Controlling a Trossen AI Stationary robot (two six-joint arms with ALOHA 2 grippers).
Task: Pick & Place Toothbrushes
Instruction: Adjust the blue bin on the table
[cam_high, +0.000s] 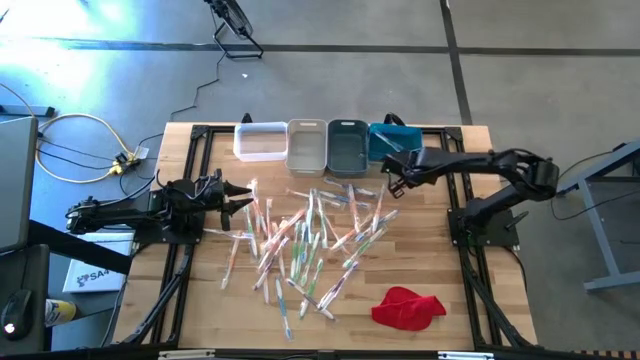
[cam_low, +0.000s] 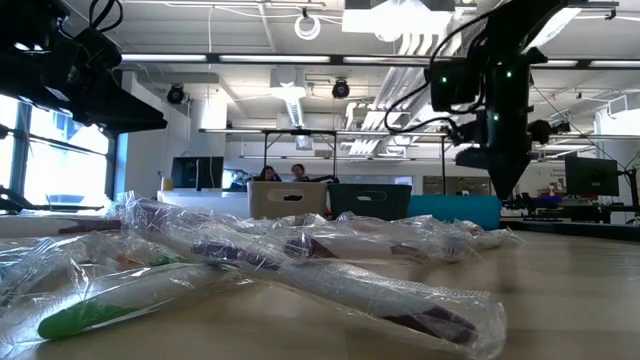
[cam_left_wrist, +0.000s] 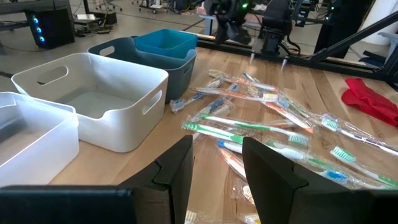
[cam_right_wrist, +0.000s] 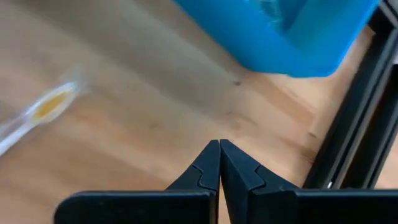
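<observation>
Wooden table (cam_high: 440, 290), strewn toothbrushes (cam_high: 310, 240); left claw (cam_high: 243, 196) parted empty, right claw (cam_high: 392, 181) pinched, some legible writing.

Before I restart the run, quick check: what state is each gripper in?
Left gripper: open, holding nothing, at the left edge of the toothbrushes.
Right gripper: shut, empty, over bare table by the blue bin.

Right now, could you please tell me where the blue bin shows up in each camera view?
High view: blue bin ends the bin row, beside the right end effector.
Low view: teal strip behind the toothbrushes.
Left wrist view: farthest bin.
Right wrist view: upper edge.
Shared landmark: the wooden table.
</observation>
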